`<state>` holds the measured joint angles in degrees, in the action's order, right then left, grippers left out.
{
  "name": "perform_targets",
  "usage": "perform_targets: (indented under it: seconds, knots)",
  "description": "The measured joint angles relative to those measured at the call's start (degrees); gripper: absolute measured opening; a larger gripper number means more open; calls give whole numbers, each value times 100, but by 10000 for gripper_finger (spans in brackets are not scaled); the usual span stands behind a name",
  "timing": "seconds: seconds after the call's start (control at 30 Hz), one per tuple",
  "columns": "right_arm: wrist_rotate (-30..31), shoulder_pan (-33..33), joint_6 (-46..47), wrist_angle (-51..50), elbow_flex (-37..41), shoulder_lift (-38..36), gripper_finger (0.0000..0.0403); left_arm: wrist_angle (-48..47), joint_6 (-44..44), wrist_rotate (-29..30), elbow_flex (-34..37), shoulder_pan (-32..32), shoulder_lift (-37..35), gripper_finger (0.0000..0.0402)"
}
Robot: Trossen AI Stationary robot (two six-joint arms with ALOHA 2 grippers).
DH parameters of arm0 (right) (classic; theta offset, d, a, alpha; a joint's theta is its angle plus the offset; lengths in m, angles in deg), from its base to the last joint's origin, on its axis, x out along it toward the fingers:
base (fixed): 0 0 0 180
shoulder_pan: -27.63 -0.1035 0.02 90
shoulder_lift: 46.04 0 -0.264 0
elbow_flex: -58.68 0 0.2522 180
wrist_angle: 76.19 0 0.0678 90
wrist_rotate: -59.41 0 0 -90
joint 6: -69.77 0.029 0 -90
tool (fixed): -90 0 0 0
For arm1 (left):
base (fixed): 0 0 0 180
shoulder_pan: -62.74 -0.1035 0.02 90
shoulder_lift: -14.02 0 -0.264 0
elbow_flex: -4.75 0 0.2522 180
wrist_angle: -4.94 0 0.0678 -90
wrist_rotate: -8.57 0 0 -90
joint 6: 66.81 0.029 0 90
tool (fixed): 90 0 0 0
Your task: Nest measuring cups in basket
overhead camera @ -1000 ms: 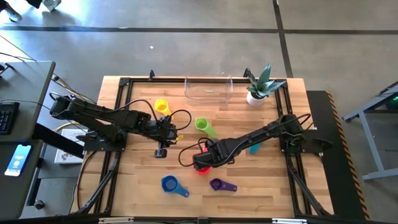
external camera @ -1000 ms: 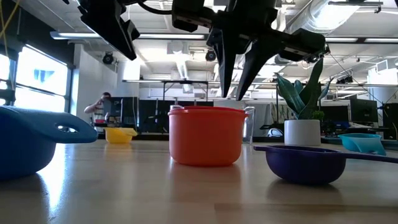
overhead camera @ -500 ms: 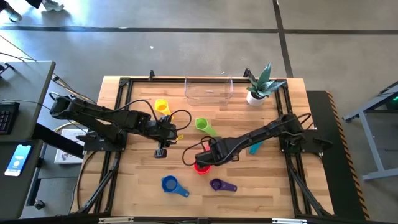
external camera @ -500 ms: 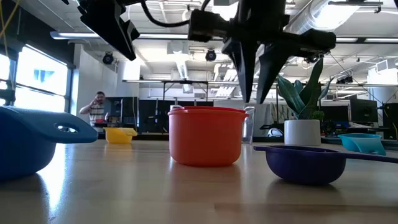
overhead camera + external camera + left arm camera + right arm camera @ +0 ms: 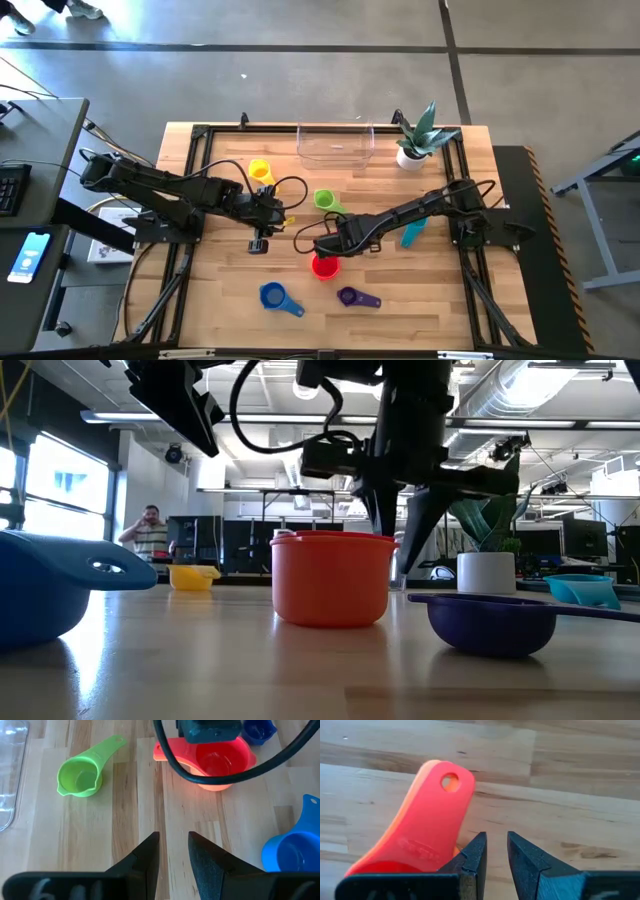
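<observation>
Right by the red cup [image 5: 323, 266], near the middle of the desk [image 5: 230, 290], your right claw [image 5: 322, 246] hangs just on the basket side of it. From its wrist cam the fingers [image 5: 472, 856] stand a narrow slit apart with nothing between them; the red cup's handle sits just beside one fingertip, not gripped. In the low view the claw comes down behind the red cup's rim.

Your left claw [image 5: 262, 240] waits off to the red cup's left, fingers [image 5: 145, 858] a small gap apart, empty, pointing across bare wood toward the red cup.

Everything else, placed from the red cup:
- green cup [image 5: 326, 202] is toward the basket, upright, handle out
- yellow cup [image 5: 260, 171] is farther that way and to the left
- blue cup [image 5: 274, 296] is near, on the front-left side
- purple cup [image 5: 350, 296] is just beside it toward the front-right
- light blue cup [image 5: 410, 235] is off to the right, partly under the right arm
- clear basket [image 5: 335, 146] sits well apart at the far edge with no cups in it, next to the white pot with a plant [image 5: 415, 140]
</observation>
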<state>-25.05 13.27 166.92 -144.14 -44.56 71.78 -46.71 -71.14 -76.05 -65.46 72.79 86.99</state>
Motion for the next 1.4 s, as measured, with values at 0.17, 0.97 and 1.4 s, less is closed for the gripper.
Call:
perform_targets:
  seconds: [0.17,0.97,1.4]
  knots:
    - [43,31,-151,49,3,0,68,0,1,0,0,0,-2,92]
    - [15,195,-707,-241,-215,1,68,-236,-75,-3,0,0,-50,92]
    - [618,-145,-572,-916,-1386,-9,68,-1309,-309,130,-7,-4,-809,92]
